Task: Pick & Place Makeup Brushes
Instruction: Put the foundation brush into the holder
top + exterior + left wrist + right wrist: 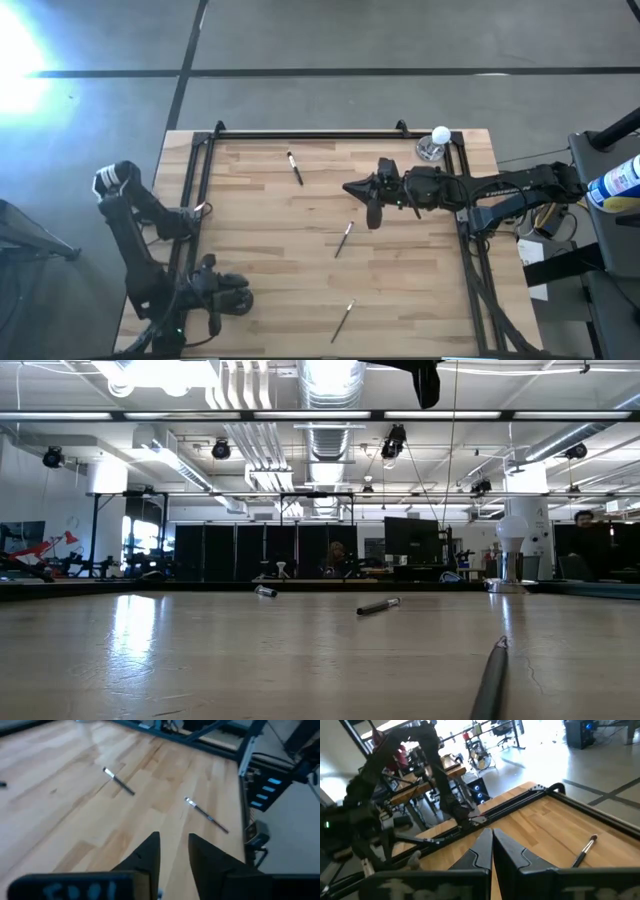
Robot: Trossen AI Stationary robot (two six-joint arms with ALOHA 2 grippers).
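Three makeup brushes (343,240) lie loose on the surface, all ahead of your left claw (174,851), its fingers apart and empty; the right claw (492,845), fingers together, hovers mid-surface. You're between picks: reach for the nearest.

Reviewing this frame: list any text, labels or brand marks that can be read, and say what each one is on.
No text can be read in any view.
Left gripper: pale lettering on its body, too blurred to read.
Right gripper: pale lettering on its body, too blurred to read.
Blue-and-white bottle beside the table: printed label, too small to read.
Brushes and white ball: no markings visible.
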